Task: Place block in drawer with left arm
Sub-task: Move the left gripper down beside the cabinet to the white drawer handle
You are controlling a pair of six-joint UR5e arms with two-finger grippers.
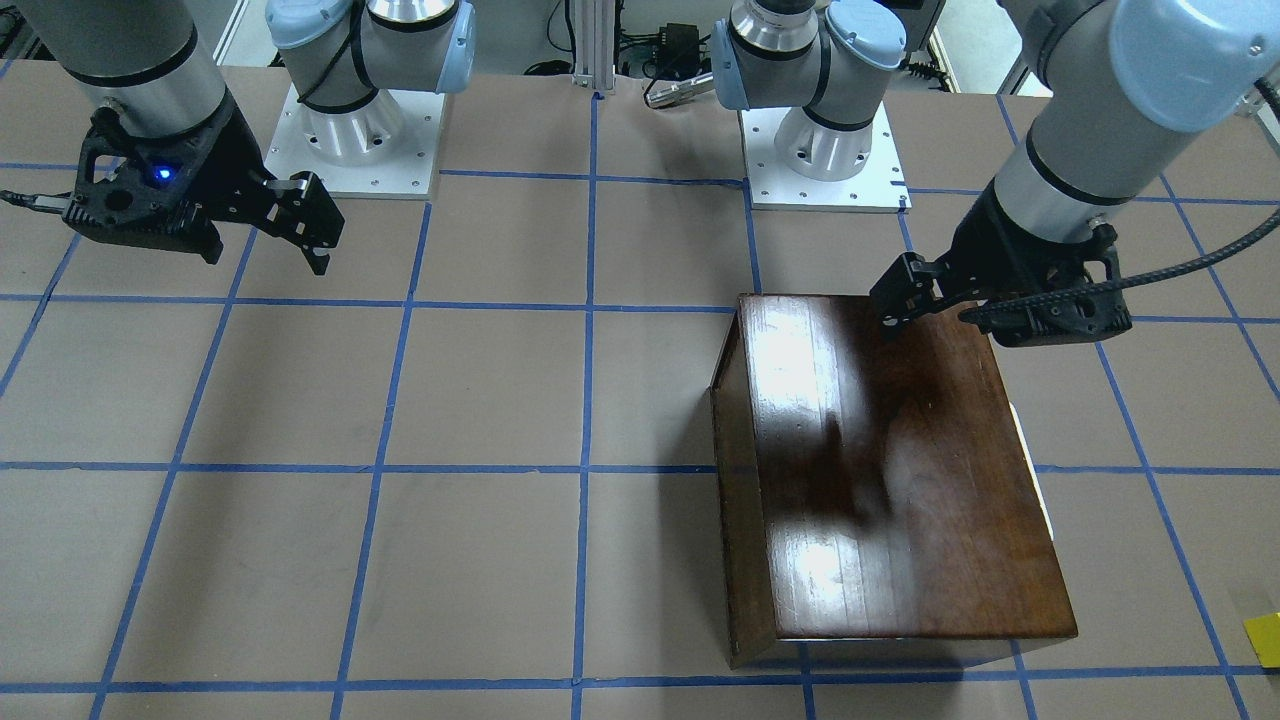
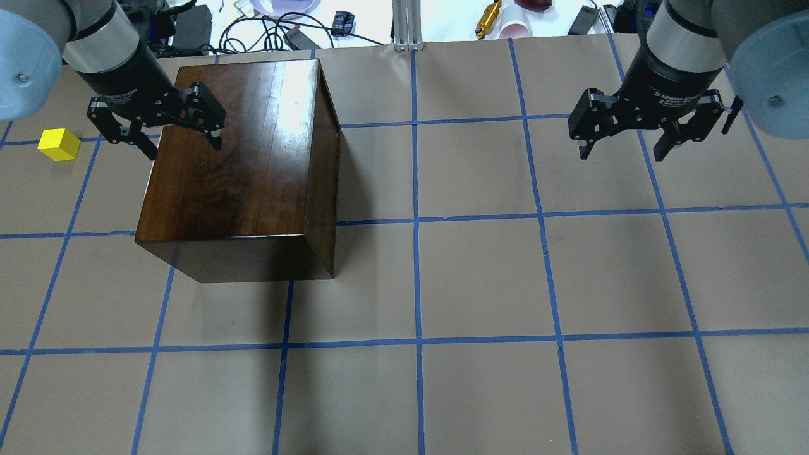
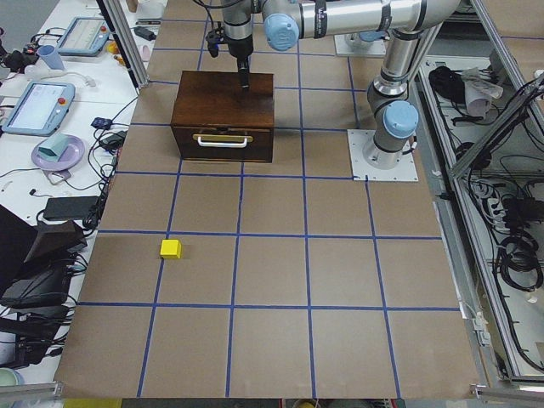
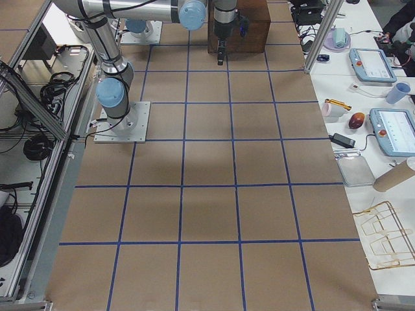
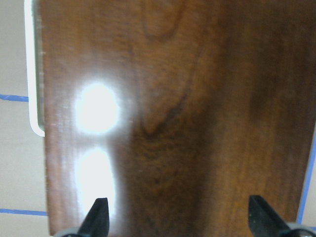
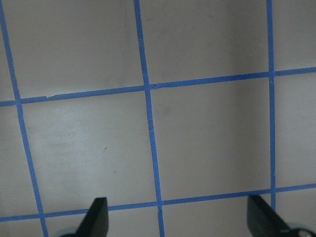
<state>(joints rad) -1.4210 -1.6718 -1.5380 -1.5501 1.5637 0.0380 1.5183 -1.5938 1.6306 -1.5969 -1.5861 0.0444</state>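
The yellow block [image 2: 59, 144] lies on the table, left of the dark wooden box [image 2: 240, 158], and also shows as a block [image 3: 171, 248] in the left side view. The drawer [image 3: 223, 146] is pushed in, so only its dark front and handle [image 3: 223, 137] show. My left gripper [image 2: 183, 145] hangs open over the box's top at its far left corner, with nothing between its fingers. In the left wrist view the gripper [image 5: 177, 219] looks straight down on the glossy box top [image 5: 187, 108]. My right gripper [image 2: 622, 153] hovers open over bare table.
Brown table [image 2: 480, 278] with a blue tape grid. Cables and small items [image 2: 265, 19] lie past the far edge. Tablets and a purple plate [image 3: 58, 153] sit on the side bench. The arm bases [image 1: 350, 130] stand on the robot's side.
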